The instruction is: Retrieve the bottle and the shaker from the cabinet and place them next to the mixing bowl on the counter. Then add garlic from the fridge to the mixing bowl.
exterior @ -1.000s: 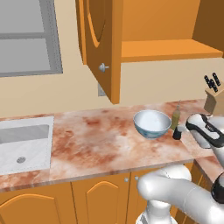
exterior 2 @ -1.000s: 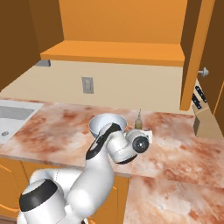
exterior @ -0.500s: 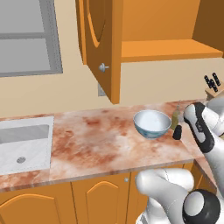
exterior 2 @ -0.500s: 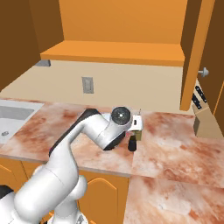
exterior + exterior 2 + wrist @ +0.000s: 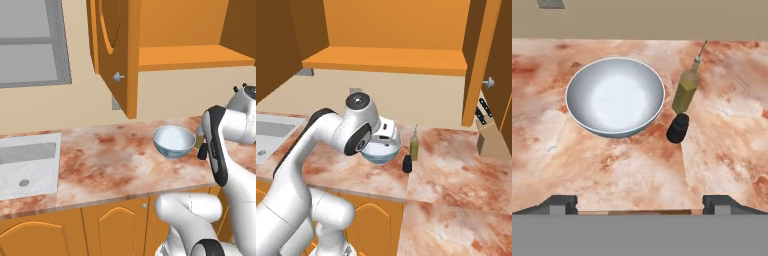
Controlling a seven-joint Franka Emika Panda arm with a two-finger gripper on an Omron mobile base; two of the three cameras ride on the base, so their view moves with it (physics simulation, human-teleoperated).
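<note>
Mixing bowl (image 5: 614,102) stands upright on the marble counter (image 5: 722,145). Olive-green bottle (image 5: 687,89) and small black shaker (image 5: 678,128) stand just beside its right rim – both upright, the shaker nearer the camera, close against the bottle. Gripper (image 5: 640,204) spread wide, holding nothing – raised above the counter

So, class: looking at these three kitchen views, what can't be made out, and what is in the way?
- Left base view: bottle partly hidden behind the arm.
- Right base view: mixing bowl half covered by the arm.
- Hand view: pincer, all but its fingertips, cut off by the bottom edge.
</note>
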